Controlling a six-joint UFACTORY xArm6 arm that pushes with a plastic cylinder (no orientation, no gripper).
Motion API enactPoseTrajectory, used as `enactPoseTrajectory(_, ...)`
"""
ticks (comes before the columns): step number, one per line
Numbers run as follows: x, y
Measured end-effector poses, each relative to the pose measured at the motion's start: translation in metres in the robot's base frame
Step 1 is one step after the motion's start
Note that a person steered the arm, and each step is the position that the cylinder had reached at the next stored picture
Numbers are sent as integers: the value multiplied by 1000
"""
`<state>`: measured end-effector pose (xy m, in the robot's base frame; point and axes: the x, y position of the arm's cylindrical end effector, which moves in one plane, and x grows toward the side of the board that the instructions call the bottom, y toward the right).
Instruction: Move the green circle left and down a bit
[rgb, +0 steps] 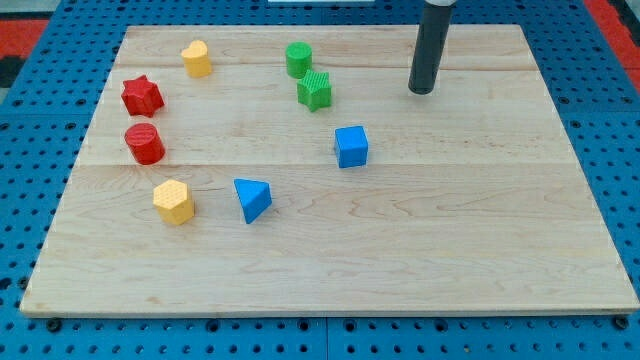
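Tool: my tip (422, 91) is the lower end of a straight dark rod, resting on the worktop (480, 250) near the view's top right; it has no parts that part or close, and it touches no block.
Green circle: the green cylinder (298, 59) lies well to the view's left of my tip and slightly higher in the view, apart from it.
Green star: the ribbed green star-like block (314, 91) sits to the view's left of my tip at about its level, just below and right of the green cylinder; whether the two touch cannot be told.
Blue cube: the blue cube (351, 146) lies below and to the view's left of my tip, nearer to it than the other blocks except perhaps the green star.
Blue triangle: the blue triangular block (252, 199) lies farther down and left of my tip.
Yellow blocks: one yellow block (197, 59) is far to the left of my tip near the view's top; a yellow hexagon-like block (173, 202) is far left and low.
Red blocks: the red star (142, 96) and the red cylinder (145, 144) are farthest left of my tip, one above the other and apart.
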<state>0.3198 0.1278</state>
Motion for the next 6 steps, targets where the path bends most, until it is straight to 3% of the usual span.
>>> enactPoseTrajectory(6, -7, 4)
